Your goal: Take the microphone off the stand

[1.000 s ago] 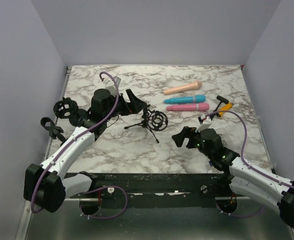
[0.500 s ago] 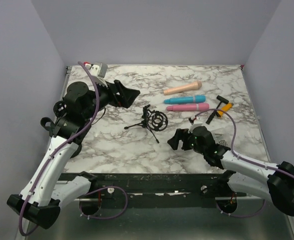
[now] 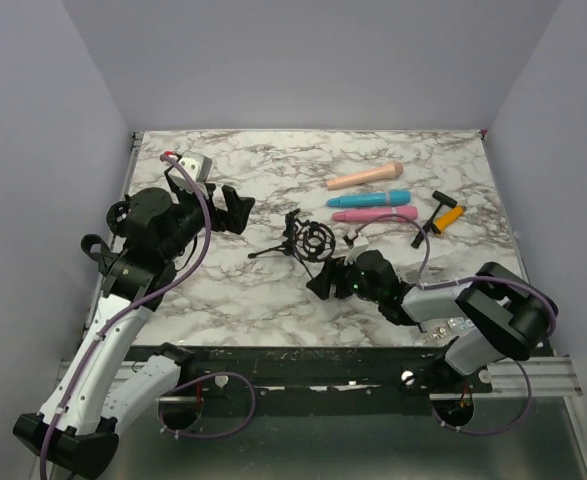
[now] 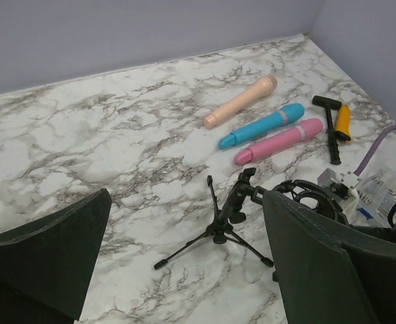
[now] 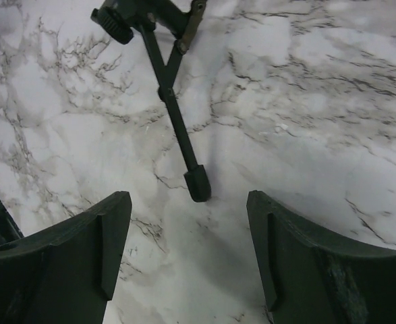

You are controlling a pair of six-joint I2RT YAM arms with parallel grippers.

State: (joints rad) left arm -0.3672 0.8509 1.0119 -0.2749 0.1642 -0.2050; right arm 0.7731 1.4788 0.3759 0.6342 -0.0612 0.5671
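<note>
A small black tripod stand [image 3: 295,246] with a ring-shaped shock mount [image 3: 318,240] stands mid-table; no microphone shows in the ring. Three microphones lie behind it: peach [image 3: 363,177], blue [image 3: 370,199] and pink [image 3: 375,214]. My left gripper [image 3: 238,207] is open and empty, raised to the left of the stand. The left wrist view shows the tripod [image 4: 228,219] between its fingers [image 4: 46,260]. My right gripper [image 3: 321,284] is open and empty, low at the stand's near foot [image 5: 198,183].
An orange and black tool [image 3: 441,214] lies right of the microphones. Two more black mounts [image 3: 128,215] sit at the table's left edge. Walls close in the table on three sides.
My left arm has pulled back to the left, away from the stand. My right gripper has moved left along the table to the stand's near foot.
</note>
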